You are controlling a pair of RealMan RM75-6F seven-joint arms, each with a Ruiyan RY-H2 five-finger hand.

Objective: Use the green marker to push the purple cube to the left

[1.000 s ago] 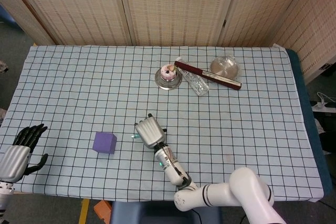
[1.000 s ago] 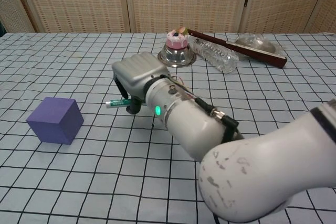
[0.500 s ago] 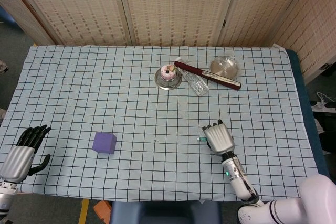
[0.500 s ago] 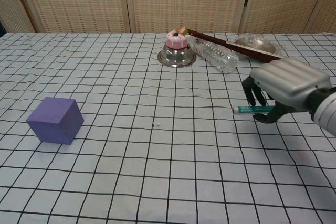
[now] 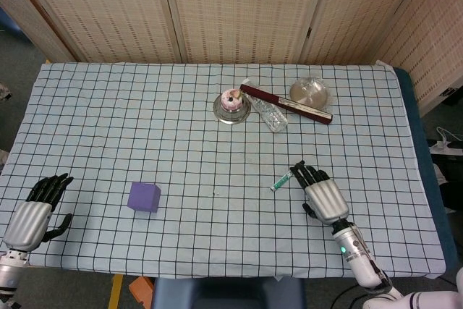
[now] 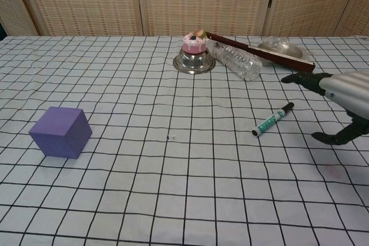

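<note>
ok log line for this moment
green marker: lying on table, released | right hand: open beside it | purple cube: untouched | left hand: idle

Bright even indoor light, soft faint shadows, sharp focus, no glare

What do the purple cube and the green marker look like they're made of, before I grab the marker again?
The purple cube looks like matte foam or soft plastic: flat colour, no shine, slightly rounded edges; I cannot tell which. The green marker looks like smooth hard plastic: a printed green-and-white barrel with a black cap end. It lies loose on the checked tablecloth, apart from the open right hand.
</note>
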